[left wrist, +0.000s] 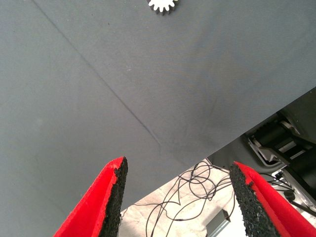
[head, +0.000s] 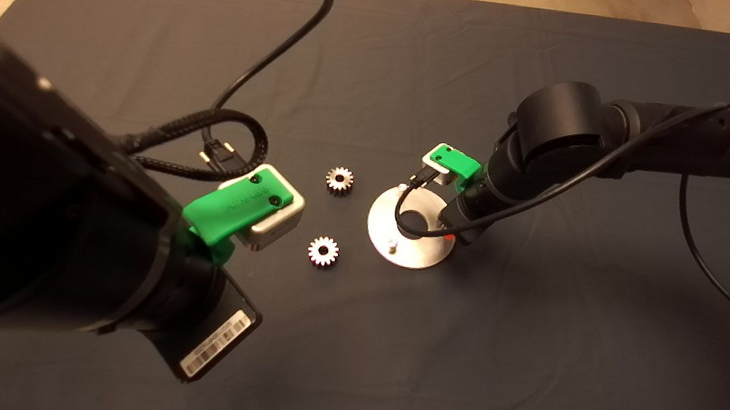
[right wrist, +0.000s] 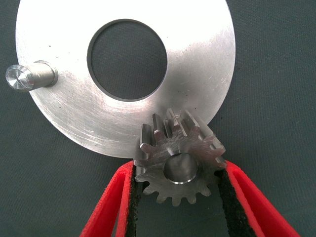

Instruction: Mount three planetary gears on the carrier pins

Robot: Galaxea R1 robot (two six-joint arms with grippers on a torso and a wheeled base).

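Right wrist view, right hand [right wrist: 178,197] clamped on a gear [right wrist: 178,163] over the disc [right wrist: 197,74] edge, one pin [right wrist: 29,76] opposite, left hand [left wrist: 175,197] spread apart above the desk [head: 527,354], two gears [head: 339,179] beside the disc.

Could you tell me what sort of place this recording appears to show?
Probably a robotics lab bench: a dark mat holds a metal carrier disc and loose gears, two cabled arms work over it, and tangled wires lie on the floor beyond.

tabletop [head: 526,361]: dark mat | disc [head: 382,224] at centre | two loose gears just left: far [head: 339,179], near [head: 323,252]
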